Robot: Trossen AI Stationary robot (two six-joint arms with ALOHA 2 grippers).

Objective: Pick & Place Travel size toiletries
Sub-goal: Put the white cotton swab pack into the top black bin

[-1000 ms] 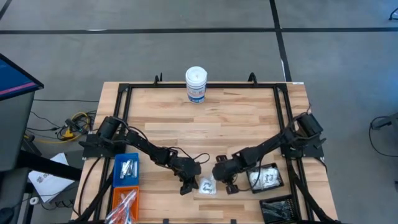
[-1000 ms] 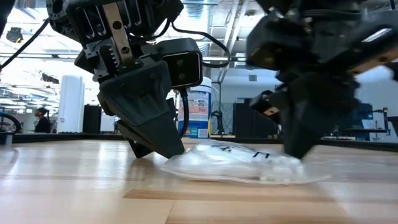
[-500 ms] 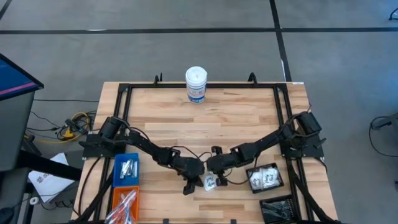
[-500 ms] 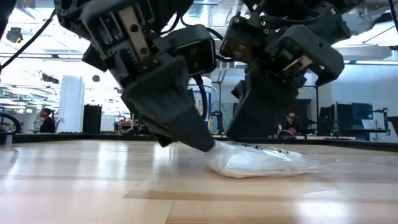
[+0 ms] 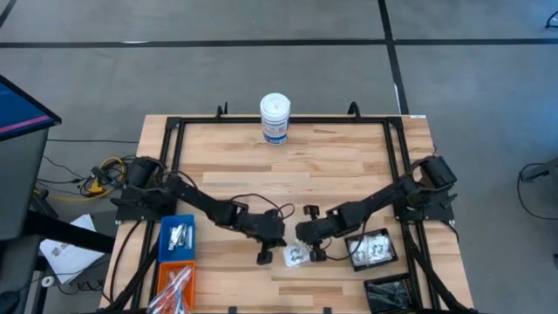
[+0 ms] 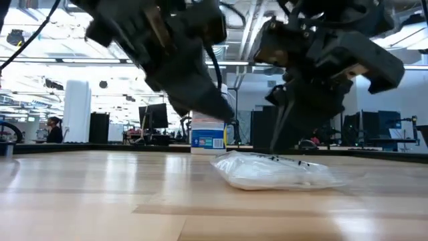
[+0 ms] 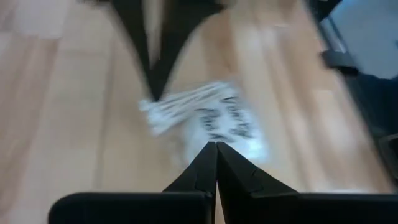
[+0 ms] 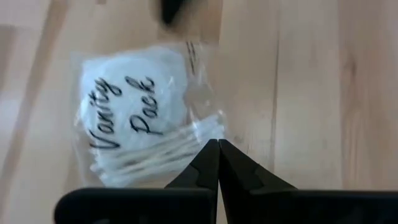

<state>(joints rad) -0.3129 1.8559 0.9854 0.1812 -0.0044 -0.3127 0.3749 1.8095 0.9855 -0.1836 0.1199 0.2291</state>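
Observation:
One of the travel size toiletries, a clear crinkly packet (image 5: 295, 255) with white pads and cotton swabs inside, lies flat on the wooden table near its front edge. It bears the words "Vanity Pack" (image 8: 124, 115). My left gripper (image 6: 224, 114) hangs shut above the table, left of the packet (image 6: 274, 172) and clear of it. My right gripper (image 8: 217, 143) is shut, slanting down, its tips at the packet's right edge by the swabs. My right gripper's shut fingertips (image 8: 210, 154) stand over the packet's edge next to the cotton swabs (image 8: 186, 146), coming slanting down from the table's right. Whether they touch the packet, I cannot tell. The packet lies flat on the table.
A tall white canister (image 5: 275, 118) with a blue label stands at the far edge. A blue bin (image 5: 178, 237) and an orange bin (image 5: 174, 288) sit at the front left. A black tray (image 5: 373, 249) holding packets and a black bin (image 5: 388, 295) sit at the front right.
My left gripper has risen off the table beside the packet and rolled, staying shut. My right gripper went toward the left against the packet, then drew back a little. The packet, first spread flat between both grippers, now lies more bunched.

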